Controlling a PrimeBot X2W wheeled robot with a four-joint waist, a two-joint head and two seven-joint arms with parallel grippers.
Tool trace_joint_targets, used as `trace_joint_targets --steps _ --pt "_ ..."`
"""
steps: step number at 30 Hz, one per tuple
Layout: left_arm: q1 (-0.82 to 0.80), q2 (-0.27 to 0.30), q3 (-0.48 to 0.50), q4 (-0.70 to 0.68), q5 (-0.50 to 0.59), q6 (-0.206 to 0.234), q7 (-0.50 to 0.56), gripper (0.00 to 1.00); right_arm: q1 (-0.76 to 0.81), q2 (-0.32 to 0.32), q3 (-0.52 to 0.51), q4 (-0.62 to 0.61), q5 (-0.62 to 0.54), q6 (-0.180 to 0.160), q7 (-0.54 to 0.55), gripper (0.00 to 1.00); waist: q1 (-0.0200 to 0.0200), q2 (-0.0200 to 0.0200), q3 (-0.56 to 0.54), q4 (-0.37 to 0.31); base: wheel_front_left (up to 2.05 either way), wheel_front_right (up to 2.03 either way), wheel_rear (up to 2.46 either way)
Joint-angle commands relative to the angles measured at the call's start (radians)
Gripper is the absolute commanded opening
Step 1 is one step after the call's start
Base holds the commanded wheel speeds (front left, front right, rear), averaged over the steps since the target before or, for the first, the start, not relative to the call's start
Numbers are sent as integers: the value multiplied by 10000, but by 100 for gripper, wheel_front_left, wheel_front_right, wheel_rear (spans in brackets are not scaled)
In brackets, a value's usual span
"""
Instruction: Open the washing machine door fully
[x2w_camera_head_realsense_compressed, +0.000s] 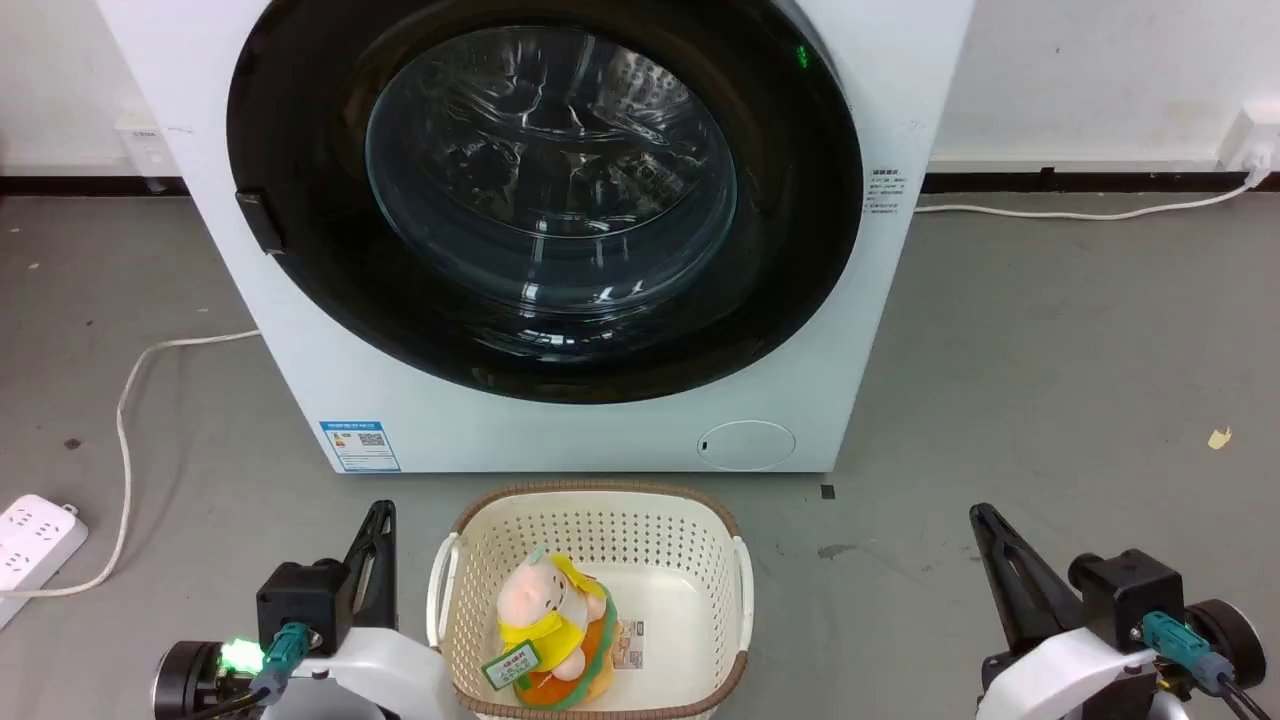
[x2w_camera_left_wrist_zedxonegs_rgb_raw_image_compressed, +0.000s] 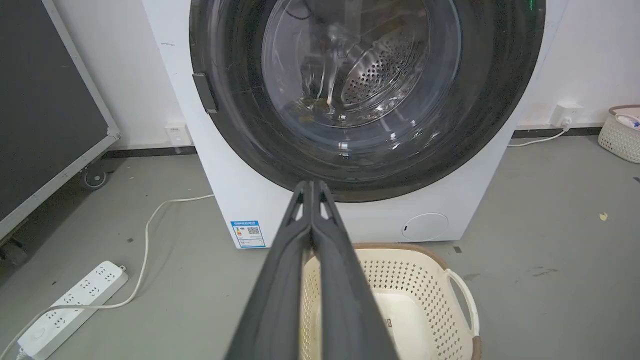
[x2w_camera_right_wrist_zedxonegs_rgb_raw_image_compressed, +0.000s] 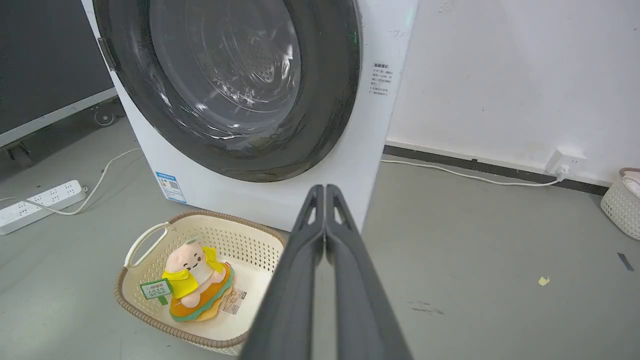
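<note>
The washing machine door (x2w_camera_head_realsense_compressed: 548, 190) lies shut, flat against the front of the washing machine (x2w_camera_head_realsense_compressed: 560, 430) at 12 o'clock in the head view. Its glass bowl faces straight out toward the robot. The disc is round, so no long axis; its small black tab (x2w_camera_head_realsense_compressed: 260, 222) sits at 9 o'clock on the rim and runs upright. A green light (x2w_camera_head_realsense_compressed: 802, 55) glows at about 1 o'clock on the black ring.

At 6 o'clock, a cream basket (x2w_camera_head_realsense_compressed: 600, 497) stands on the floor just before the machine, below the door's lower edge, with a plush toy (x2w_camera_head_realsense_compressed: 550, 625) inside. The left gripper (x2w_camera_head_realsense_compressed: 383, 515) at 7 o'clock and the right gripper (x2w_camera_head_realsense_compressed: 985, 518) at 5 o'clock flank the basket, well apart from the door — each with its fingers pressed together, holding nothing. A power strip (x2w_camera_head_realsense_compressed: 35, 540) lies at 8 o'clock, its cable (x2w_camera_head_realsense_compressed: 125, 420) trailing toward the machine.

The door's top is cut off by the frame edge, and the hinge cannot be made out.
</note>
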Motion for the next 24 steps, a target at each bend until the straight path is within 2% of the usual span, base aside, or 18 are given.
trace_joint_targets --steps 1,19,20,24 --pt "-40 10 -7 -39 30 28 3 0 -119 42 -11 -41 -76 -7 12 0 0 0 0 0 0 0 0" --pt "-40 10 -7 -39 30 28 3 0 -119 42 -11 -41 -76 -7 12 0 0 0 0 0 0 0 0" --pt "0 0 -4 0 0 0 -1 100 0 0 -4 0 1 0 -1 100 0 0 0 0 0 0 0" --pt "0 0 2 5 -2 0 -3 100 5 -2 12 6 10 0 -3 100 0 0 0 0 0 0 0"
